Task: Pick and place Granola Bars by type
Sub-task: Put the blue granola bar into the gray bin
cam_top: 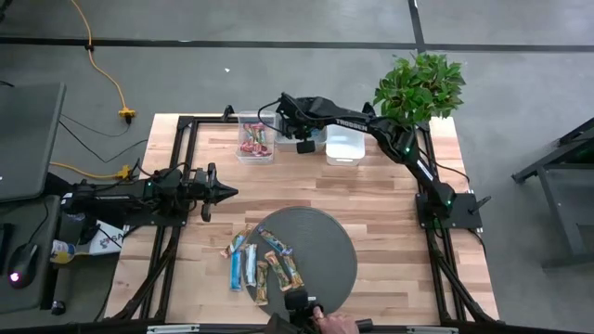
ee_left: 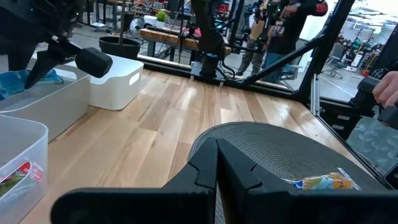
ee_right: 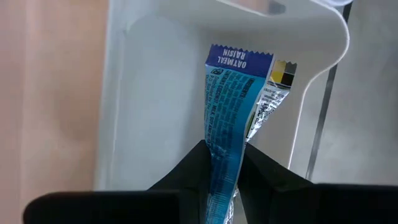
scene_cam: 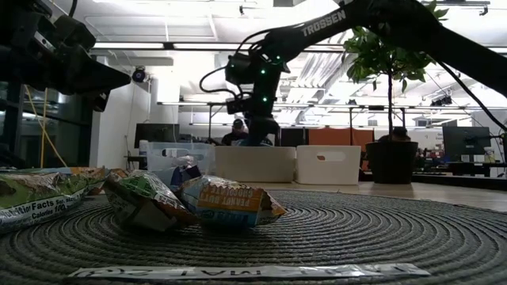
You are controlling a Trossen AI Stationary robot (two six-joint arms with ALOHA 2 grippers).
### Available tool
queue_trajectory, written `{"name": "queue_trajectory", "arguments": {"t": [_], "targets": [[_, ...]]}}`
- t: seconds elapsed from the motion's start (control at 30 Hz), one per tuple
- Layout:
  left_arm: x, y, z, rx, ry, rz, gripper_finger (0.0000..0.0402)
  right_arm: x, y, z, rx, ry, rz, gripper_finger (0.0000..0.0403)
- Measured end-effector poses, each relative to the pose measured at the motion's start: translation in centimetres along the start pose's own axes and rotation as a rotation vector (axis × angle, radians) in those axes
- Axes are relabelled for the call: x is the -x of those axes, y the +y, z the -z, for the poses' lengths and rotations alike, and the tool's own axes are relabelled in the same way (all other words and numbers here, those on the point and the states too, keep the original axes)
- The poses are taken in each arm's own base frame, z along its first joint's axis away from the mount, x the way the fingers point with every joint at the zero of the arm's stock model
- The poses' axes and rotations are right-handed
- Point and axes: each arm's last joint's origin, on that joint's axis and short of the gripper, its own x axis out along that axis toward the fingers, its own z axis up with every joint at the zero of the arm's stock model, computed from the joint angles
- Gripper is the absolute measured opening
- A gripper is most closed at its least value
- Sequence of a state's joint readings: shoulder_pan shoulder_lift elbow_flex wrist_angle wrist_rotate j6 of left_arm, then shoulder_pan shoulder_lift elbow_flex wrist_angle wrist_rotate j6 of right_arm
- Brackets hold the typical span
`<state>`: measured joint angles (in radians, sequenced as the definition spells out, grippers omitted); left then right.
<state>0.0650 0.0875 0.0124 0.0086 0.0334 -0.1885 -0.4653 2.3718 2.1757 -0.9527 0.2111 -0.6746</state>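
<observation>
My right gripper (ee_right: pixel 224 163) is shut on a blue granola bar (ee_right: pixel 231 99) over a pale bin (ee_right: pixel 155 74) at the table's far edge; in the high view it (cam_top: pixel 304 142) hovers between the clear bin (cam_top: pixel 257 139) and the white bin (cam_top: pixel 345 147). A silver-yellow wrapper (ee_right: pixel 273 93) shows just behind the blue bar. Several more bars (cam_top: pixel 262 262) lie flat on the round grey mat (cam_top: pixel 325 237) at the near edge. Red-pink bars (cam_top: pixel 255 141) lie in the clear bin. My left gripper (cam_top: pixel 226 192) waits shut and empty at the table's left, above the wood. My right gripper pinches the blue bar between its two fingers at one end of the wrapper (ee_right: pixel 222 152). The fingers point down into the pale bin. The bar hangs below them, lifted clear, its crimped far end (ee_right: pixel 239 59) pointing at the bin's floor.
A potted plant (cam_top: pixel 419 85) stands at the far right corner. A thin white label strip (scene_cam: pixel 245 271) lies on the mat's near edge. A person's hand (cam_top: pixel 332 321) shows at the table's near edge. Bare wood lies between the mat and the bins.
</observation>
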Motion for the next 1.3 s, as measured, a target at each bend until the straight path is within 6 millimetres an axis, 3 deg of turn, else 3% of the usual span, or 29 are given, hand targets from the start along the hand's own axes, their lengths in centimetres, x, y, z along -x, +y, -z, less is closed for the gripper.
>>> {"name": "queue_trajectory", "arguments": {"t": [0.5,0.97,1.3], "targets": [[0.0,0.0,0.0,0.000,0.000,0.000,0.0000,0.3,0.8,-1.0,0.063,-0.003,0.051,0.0061],[0.0,0.0,0.0,0.000,0.000,0.000,0.0000,0.5,1.2,-1.1,0.027,0.025,0.063,0.0132],[0.0,0.0,0.0,0.000,0.000,0.000,0.0000,4.5,2.0,-2.8,-0.070,-0.038,0.123,0.0140]]}}
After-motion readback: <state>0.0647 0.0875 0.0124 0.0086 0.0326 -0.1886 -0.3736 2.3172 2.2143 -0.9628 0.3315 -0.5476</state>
